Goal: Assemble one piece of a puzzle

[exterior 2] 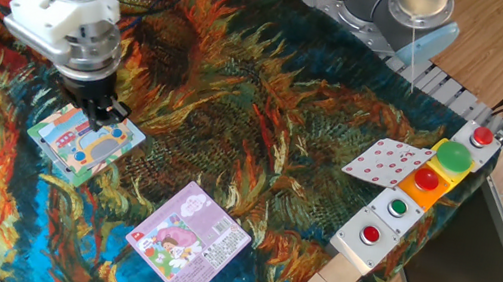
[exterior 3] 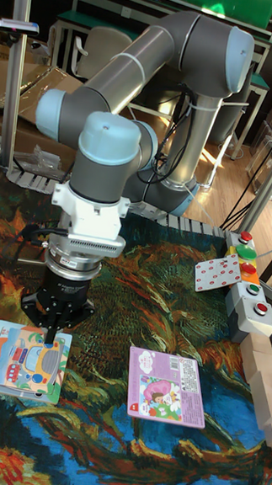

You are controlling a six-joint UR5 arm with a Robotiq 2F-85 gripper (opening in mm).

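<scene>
Claw point(exterior 2: 106, 116) fingers look pinched narrow, grasp unclear, directly above the puzzle point(exterior 2: 84, 141) corner; you'd handle its thin, light piece by the edges

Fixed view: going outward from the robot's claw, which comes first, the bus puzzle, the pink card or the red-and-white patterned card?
Measured from the claw:
1. The bus puzzle, directly under the claw at the left of the cloth.
2. The pink card, toward the front middle.
3. The red-and-white patterned card, far right, leaning by the button boxes.
</scene>
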